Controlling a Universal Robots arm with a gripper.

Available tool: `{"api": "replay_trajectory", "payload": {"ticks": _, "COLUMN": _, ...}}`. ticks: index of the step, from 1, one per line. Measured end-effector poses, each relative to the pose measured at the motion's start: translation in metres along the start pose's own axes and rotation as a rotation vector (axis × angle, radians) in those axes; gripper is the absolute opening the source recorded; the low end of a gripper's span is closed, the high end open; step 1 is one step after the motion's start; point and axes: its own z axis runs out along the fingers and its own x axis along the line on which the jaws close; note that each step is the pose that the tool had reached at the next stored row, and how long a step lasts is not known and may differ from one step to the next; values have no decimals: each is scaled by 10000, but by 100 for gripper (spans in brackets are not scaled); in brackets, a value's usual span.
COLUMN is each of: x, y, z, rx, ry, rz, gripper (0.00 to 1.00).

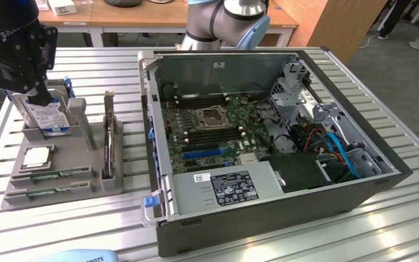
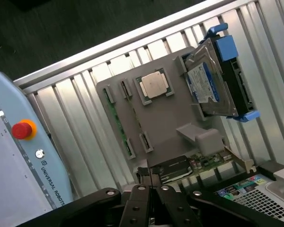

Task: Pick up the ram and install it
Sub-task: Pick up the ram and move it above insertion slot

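Note:
Two rams, thin green sticks, stand on edge in the front slots of the grey holder; one ram is behind the other. In the wrist view a ram shows edge-on along the holder. My black gripper hangs high above the holder, near the rams' ends. Its fingers are pressed together with nothing between them. The open computer case stands on the exterior view's right, its motherboard memory slots beside the processor socket.
The holder also carries a silver processor chip and an upright expansion card. A teach pendant with a red stop button lies by the slatted table's edge. The arm's base stands behind the case.

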Motion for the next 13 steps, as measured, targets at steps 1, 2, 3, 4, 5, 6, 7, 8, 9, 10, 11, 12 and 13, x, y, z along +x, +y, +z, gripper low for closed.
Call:
{"api": "replay_trajectory", "payload": {"ticks": 1, "x": 0, "y": 0, "z": 0, "rx": 0, "ry": 3, "rz": -166, "gripper": 10}}
{"api": "replay_trajectory", "payload": {"ticks": 2, "x": 0, "y": 0, "z": 0, "rx": 0, "ry": 5, "rz": -328, "gripper": 10}}
{"api": "replay_trajectory", "payload": {"ticks": 3, "x": 0, "y": 0, "z": 1, "rx": -1, "ry": 7, "rz": -489, "gripper": 10}}
{"api": "replay_trajectory", "payload": {"ticks": 4, "x": 0, "y": 0, "z": 1, "rx": -1, "ry": 9, "rz": -648, "gripper": 10}}
{"api": "replay_trajectory", "payload": {"ticks": 5, "x": 0, "y": 0, "z": 1, "rx": -1, "ry": 12, "rz": -806, "gripper": 10}}
{"api": "replay_trajectory", "payload": {"ticks": 6, "x": 0, "y": 0, "z": 1, "rx": -1, "ry": 15, "rz": -973, "gripper": 10}}
{"api": "replay_trajectory", "payload": {"ticks": 7, "x": 0, "y": 0, "z": 1, "rx": -2, "ry": 16, "rz": -1123, "gripper": 10}}
{"api": "replay_trajectory", "payload": {"ticks": 8, "x": 0, "y": 0, "z": 2, "rx": -2, "ry": 18, "rz": -1274, "gripper": 10}}
{"api": "replay_trajectory", "payload": {"ticks": 9, "x": 0, "y": 0, "z": 2, "rx": -2, "ry": 21, "rz": -1428, "gripper": 10}}
{"api": "replay_trajectory", "payload": {"ticks": 10, "x": 0, "y": 0, "z": 2, "rx": -2, "ry": 22, "rz": -1587, "gripper": 10}}
{"api": "replay_trajectory", "payload": {"ticks": 11, "x": 0, "y": 0, "z": 2, "rx": -3, "ry": 25, "rz": -1747, "gripper": 10}}
{"api": "replay_trajectory", "payload": {"ticks": 12, "x": 0, "y": 0, "z": 3, "rx": -4, "ry": 27, "rz": -1916, "gripper": 10}}
{"api": "replay_trajectory", "payload": {"ticks": 13, "x": 0, "y": 0, "z": 4, "rx": -3, "ry": 29, "rz": -2075, "gripper": 10}}
